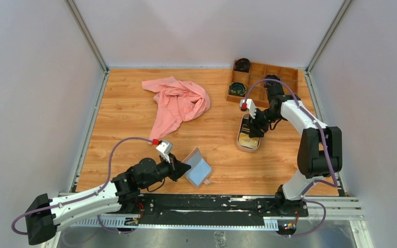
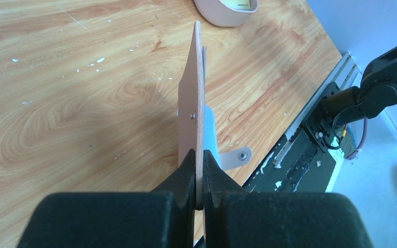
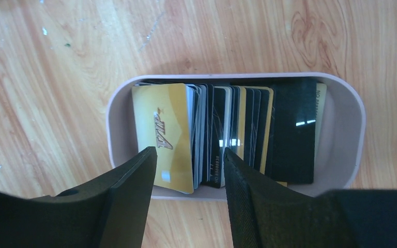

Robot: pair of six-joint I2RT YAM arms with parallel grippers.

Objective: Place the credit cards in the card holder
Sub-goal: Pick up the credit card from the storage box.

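Right wrist shows right gripper (image 3: 188,155) parted over glossy credit cards (image 3: 227,134) in oval tray (image 3: 349,129); left gripper (image 2: 200,157) pinches flat card holder (image 2: 192,88).

A crumpled pink cloth (image 1: 178,103) is lying on the wooden table (image 1: 129,124), left of a wooden compartment box (image 1: 284,72) that is holding what may be dark coiled cables (image 1: 242,65). A pinkish oval tray (image 1: 240,143) is sitting just in front of the box.

Glossy plastic credit cards (image 3: 227,132) (matt tray (image 3: 352,129))
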